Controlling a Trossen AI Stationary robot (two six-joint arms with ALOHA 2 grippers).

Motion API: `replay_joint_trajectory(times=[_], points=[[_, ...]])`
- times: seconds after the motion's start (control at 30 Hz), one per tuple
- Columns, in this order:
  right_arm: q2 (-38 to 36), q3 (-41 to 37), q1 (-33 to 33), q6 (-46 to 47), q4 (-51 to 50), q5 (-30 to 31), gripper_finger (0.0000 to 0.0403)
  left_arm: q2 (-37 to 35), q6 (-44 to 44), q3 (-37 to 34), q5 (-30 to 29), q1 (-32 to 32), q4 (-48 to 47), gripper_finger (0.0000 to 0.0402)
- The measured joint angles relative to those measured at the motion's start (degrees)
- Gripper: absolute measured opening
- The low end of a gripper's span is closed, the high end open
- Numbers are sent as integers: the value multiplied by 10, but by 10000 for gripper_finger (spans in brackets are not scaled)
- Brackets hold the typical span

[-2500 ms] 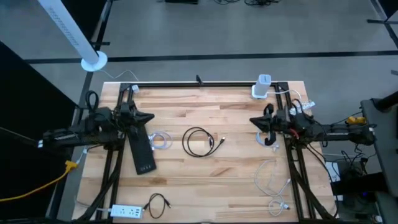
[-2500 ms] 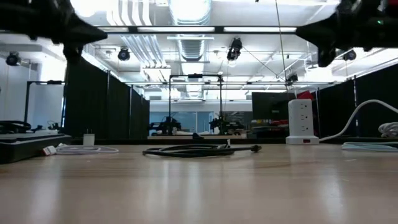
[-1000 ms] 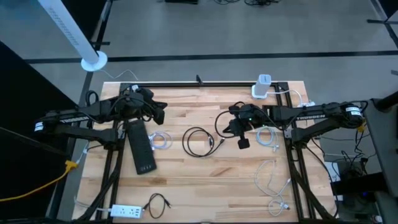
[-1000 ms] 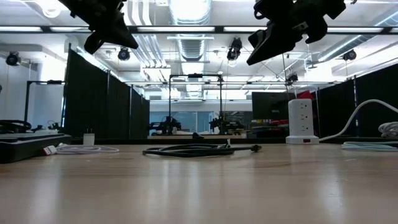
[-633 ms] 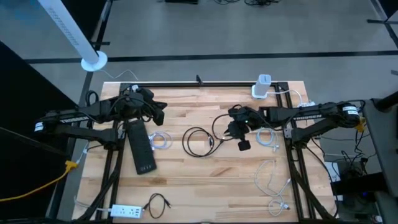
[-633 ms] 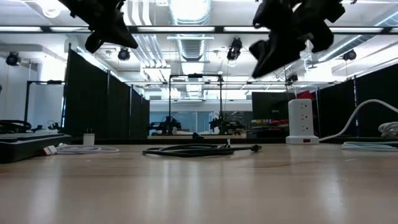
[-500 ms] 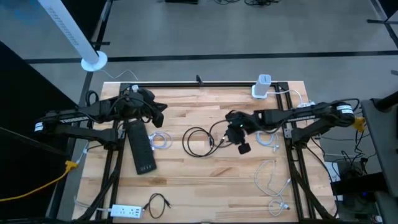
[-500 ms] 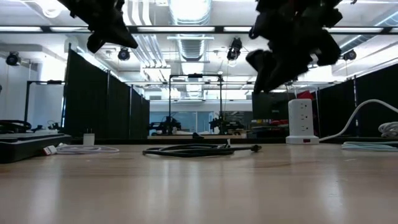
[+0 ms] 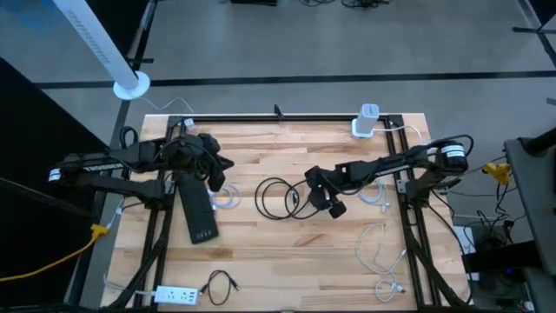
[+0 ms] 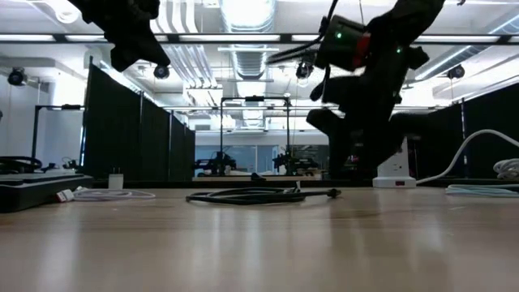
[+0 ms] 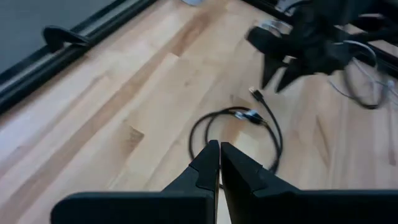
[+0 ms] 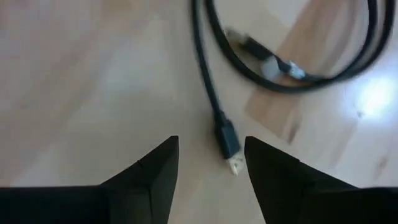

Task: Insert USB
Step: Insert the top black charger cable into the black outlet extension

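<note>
A black USB cable (image 9: 276,198) lies coiled on the middle of the wooden table. Its loose plug end (image 12: 229,144) rests flat on the wood. My right gripper (image 12: 209,155) hangs open just above that plug, pointing steeply down, with one finger on either side of the plug and clear of it. In the high view the right gripper (image 9: 316,195) stands at the coil's right side. My left gripper (image 11: 219,155) is shut and holds nothing. It hovers high over the table's left part (image 9: 213,169), above a black power strip (image 9: 198,209).
A white tower socket (image 9: 366,120) stands at the far edge. White cables (image 9: 378,193) lie at the right, and another white cable (image 9: 224,197) lies beside the black strip. A small white power strip (image 9: 176,296) and a short black cable (image 9: 219,285) lie near the front edge.
My right gripper has come down toward the table and moved left toward the black cable's plug end, rolling at the wrist and tipping steeper. My left gripper has turned a little in place. The cable has not moved.
</note>
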Motion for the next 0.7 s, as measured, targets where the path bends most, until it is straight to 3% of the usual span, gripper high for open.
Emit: replay_joint_trajectory(times=[0.13, 0.4, 0.63, 0.7], points=[[22, 0, 0, -1, 28, 27, 151, 0, -10, 0, 1, -16, 0, 0], [43, 0, 0, -1, 39, 13, 116, 0, -31, 0, 1, -52, -6, 0], [44, 0, 0, 11, 56, 19, 23, 0, -50, 0, 29, -82, -6, 0], [43, 0, 0, 38, 54, 20, 14, 0, -50, 0, 49, -93, -6, 0]])
